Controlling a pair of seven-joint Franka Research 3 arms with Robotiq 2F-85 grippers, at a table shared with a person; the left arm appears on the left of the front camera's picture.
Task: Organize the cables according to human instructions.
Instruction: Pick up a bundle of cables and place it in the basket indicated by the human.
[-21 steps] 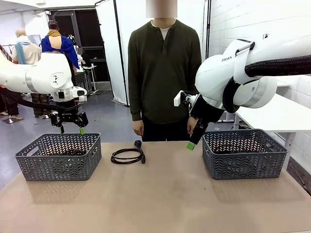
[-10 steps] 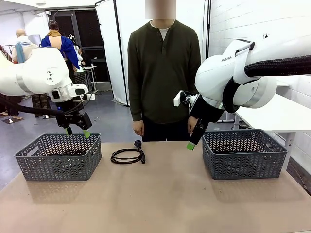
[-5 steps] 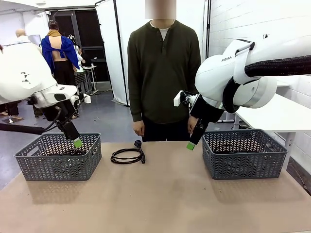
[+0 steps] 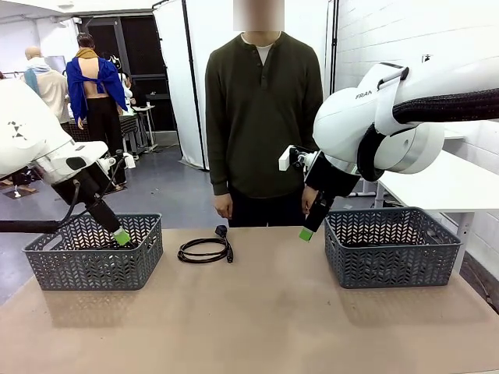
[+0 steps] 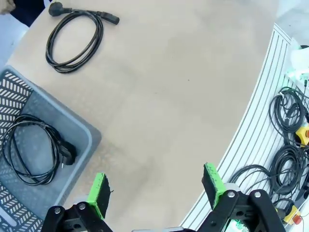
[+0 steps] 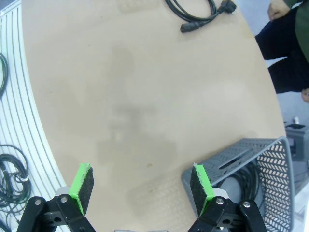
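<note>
Beige matte tabletop (image 4: 257, 312) is seen carrying two grey plastic lattice baskets, one at the robot's left (image 4: 93, 251) and one at its right (image 4: 390, 246). One coiled black cable with end plugs (image 4: 205, 248) is seen lying flat on the bare table between the baskets, nearer the left one, close to the far edge. A second coiled black cable (image 5: 34, 150) is seen lying on the floor of the left basket in the left wrist view. Dark cable loops (image 6: 248, 176) are noted inside the right basket; their number cannot be told. The left gripper (image 4: 118, 235) is held tilted above the bare table on the near side of the left basket, its green pads (image 5: 98, 194) wide apart, nothing between them. The right gripper (image 4: 306, 233) hangs just beside the right basket's inner wall, pads (image 6: 82, 181) likewise spread and empty. A person in a dark olive long-sleeved top (image 4: 263, 117) is standing at the far side, hands down by the table edge.
</note>
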